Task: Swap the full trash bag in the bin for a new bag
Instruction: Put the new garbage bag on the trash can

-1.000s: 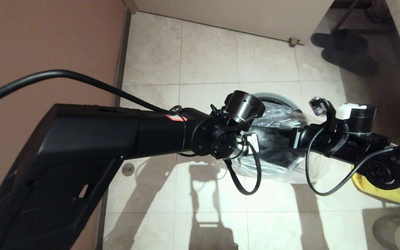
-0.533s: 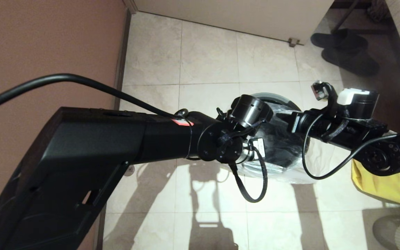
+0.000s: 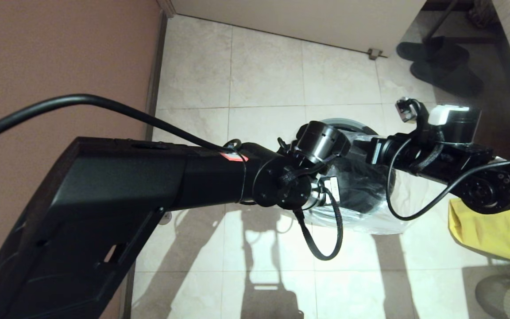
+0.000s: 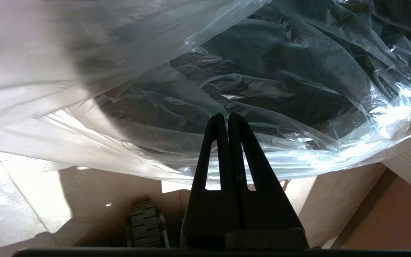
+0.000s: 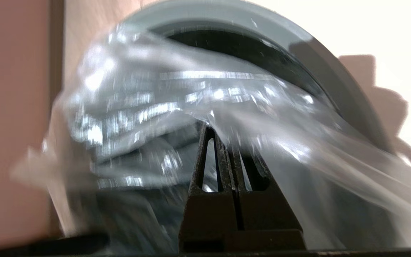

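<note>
The bin (image 3: 344, 121) stands on the tiled floor between my two arms; only its far grey rim shows in the head view, and the rim (image 5: 262, 25) also arcs over a dark inside in the right wrist view. The new bag (image 3: 370, 221), clear and crinkly, is spread over the bin's mouth and hangs down its near side. My left gripper (image 4: 227, 115) is shut, with the bag's (image 4: 262, 71) creases running to its tips. My right gripper (image 5: 223, 132) is shut on the bag's (image 5: 137, 100) film, which streams over its fingers near the far rim.
An opaque yellow bag (image 3: 494, 235) lies on the floor at the right under my right arm. Dark slippers (image 3: 445, 66) sit far right, and a brown wall (image 3: 60, 53) runs along the left. A round mat (image 3: 503, 294) shows at the bottom right corner.
My right arm has risen toward the bin's far rim, pulling the bag with it. My left wrist has shifted slightly right, and the film now lies flatter over the mouth.
</note>
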Tool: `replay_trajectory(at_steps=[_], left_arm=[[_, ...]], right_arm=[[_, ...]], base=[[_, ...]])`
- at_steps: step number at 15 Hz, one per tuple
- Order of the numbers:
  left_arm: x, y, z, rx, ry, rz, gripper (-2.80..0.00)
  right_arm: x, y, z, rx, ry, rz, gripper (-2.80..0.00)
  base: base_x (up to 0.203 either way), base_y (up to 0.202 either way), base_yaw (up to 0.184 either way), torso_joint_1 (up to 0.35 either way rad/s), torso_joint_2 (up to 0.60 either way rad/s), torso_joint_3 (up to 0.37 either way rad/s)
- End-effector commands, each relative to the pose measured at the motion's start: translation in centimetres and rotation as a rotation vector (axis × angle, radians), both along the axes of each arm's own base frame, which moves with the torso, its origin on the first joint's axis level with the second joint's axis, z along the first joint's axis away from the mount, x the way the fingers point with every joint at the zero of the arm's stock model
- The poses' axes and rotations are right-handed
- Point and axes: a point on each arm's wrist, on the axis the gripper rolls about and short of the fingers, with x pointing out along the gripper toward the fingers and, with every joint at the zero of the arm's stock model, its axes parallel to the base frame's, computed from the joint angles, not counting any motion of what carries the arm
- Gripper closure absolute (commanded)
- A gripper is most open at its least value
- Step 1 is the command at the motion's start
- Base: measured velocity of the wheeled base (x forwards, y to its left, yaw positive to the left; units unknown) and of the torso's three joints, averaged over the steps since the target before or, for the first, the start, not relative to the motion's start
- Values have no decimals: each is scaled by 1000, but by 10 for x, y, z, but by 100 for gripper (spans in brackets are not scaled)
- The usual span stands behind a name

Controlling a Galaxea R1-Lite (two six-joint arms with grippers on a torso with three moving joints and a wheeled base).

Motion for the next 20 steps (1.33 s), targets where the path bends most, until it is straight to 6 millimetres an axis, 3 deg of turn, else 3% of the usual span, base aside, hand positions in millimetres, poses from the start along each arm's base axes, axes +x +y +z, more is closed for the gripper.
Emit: replay_trajectory(at_steps=[1,3,8,14,20], left_arm=[[0,0,0,0,2,3,0],[0,0,0,-1,0,3,0],[0,-1,2,-5,-5,0,0],[0,-1,0,-7,0,0,0],[1,-3,-6,3,11,-1,0]], right_arm=[[-19,-4,13,-60,-52,9,0],[-21,-4,3,-162,-67,18,0],[-22,1,-9,-215,-49,29,0],[-6,7,-37,-330,-41,9,0],[-3,12,-21,-227,-179,-24,0]], base=[[0,0,0,0,0,0],[0,0,0,0,0,0],[0,0,0,0,0,0],[0,0,0,0,0,0],[0,0,0,0,0,0]])
